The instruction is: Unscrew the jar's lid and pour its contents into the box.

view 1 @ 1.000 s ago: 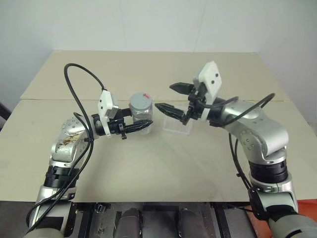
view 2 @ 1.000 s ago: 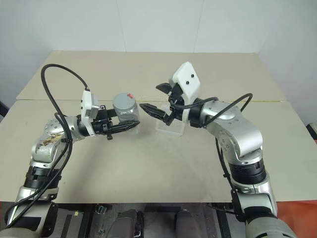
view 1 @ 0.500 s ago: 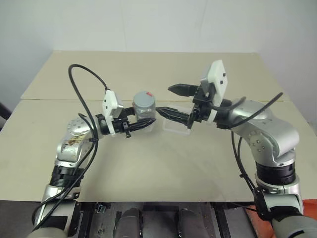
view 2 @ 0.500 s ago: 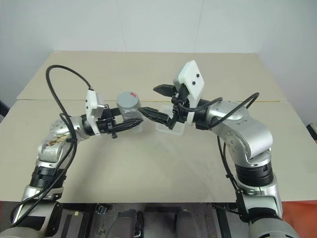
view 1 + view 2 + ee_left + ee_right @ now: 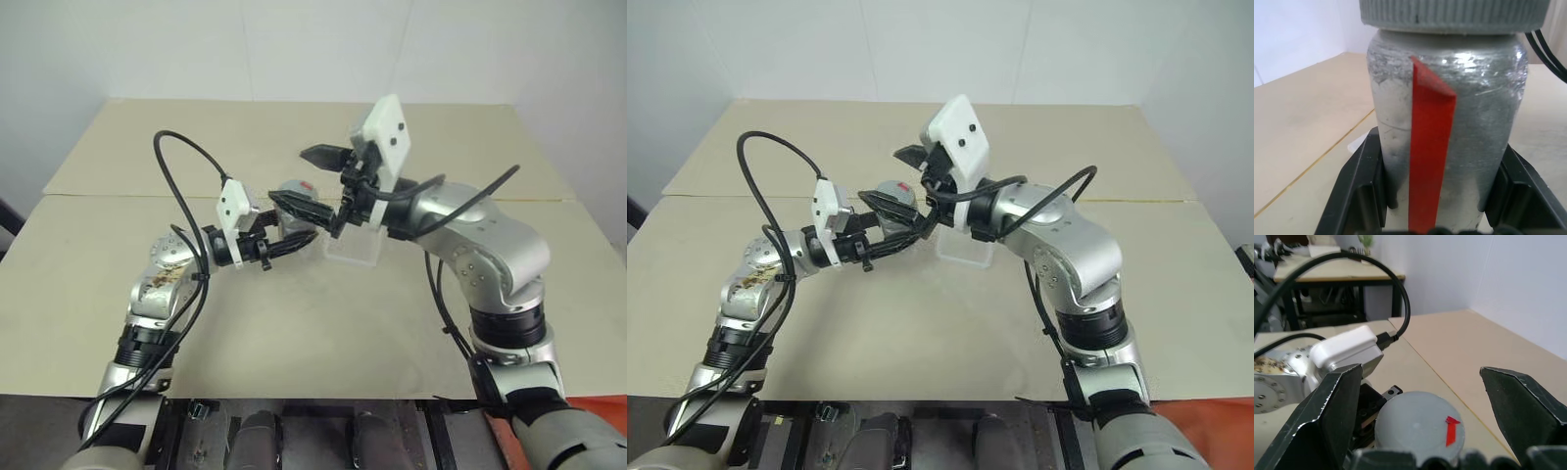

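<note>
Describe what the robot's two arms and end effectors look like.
Both arms are silver metal with black joint bands and looping black cables. The left end effector and right end effector each have two black pointed fingers and carry a white wrist block; the right one's bears two dark dots.
</note>
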`<state>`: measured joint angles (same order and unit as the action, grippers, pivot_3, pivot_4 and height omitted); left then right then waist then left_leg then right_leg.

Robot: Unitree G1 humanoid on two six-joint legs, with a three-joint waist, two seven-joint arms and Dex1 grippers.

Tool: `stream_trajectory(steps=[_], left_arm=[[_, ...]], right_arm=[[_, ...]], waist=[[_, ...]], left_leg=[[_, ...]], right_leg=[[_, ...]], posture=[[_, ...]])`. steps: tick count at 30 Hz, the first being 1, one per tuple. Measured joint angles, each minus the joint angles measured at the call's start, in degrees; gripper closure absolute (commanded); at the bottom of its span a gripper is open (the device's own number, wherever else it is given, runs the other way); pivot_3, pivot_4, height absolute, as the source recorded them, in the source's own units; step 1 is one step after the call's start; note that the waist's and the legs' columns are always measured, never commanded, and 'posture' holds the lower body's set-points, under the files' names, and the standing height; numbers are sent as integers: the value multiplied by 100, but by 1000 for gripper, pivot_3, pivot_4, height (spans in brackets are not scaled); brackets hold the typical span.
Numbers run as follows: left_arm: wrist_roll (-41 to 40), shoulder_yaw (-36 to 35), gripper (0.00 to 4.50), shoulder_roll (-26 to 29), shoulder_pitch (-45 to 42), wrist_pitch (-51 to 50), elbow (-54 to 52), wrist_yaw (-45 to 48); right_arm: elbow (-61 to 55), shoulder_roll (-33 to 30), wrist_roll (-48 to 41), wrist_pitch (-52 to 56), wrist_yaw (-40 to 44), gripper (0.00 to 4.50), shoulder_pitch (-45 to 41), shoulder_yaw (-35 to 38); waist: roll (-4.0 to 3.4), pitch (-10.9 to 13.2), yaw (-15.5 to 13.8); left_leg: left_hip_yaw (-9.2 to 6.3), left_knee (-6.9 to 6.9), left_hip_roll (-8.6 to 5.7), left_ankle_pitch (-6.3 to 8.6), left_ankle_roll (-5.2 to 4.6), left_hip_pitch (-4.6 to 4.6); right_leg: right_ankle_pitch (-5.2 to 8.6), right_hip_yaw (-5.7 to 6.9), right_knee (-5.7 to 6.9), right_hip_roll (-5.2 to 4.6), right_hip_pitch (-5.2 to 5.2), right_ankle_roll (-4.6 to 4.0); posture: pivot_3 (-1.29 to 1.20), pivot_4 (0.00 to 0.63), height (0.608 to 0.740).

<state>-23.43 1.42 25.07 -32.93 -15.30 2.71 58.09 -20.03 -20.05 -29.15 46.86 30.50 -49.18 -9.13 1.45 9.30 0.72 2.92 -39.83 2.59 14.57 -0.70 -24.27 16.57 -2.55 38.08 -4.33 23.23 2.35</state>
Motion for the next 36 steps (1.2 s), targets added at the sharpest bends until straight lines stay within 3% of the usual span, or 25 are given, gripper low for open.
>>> stream_trajectory(steps=[14,36], left_arm=[[9,0,2428,-16,-147,14,157,116],[-28,-28,2428,196,-110,9,156,165]], right_arm=[[85,102,288,255,-182,45,-85,-133],[-68,-278,175,270,59,45,234,-25]], waist=[[0,0,1],[0,0,0]], left_leg=[[0,1,0,0,0,0],[0,1,0,0,0,-1]], right_leg=[[0,0,0,0,0,0],[0,0,-2,0,0,0]], posture=[[0,150,740],[0,150,740]])
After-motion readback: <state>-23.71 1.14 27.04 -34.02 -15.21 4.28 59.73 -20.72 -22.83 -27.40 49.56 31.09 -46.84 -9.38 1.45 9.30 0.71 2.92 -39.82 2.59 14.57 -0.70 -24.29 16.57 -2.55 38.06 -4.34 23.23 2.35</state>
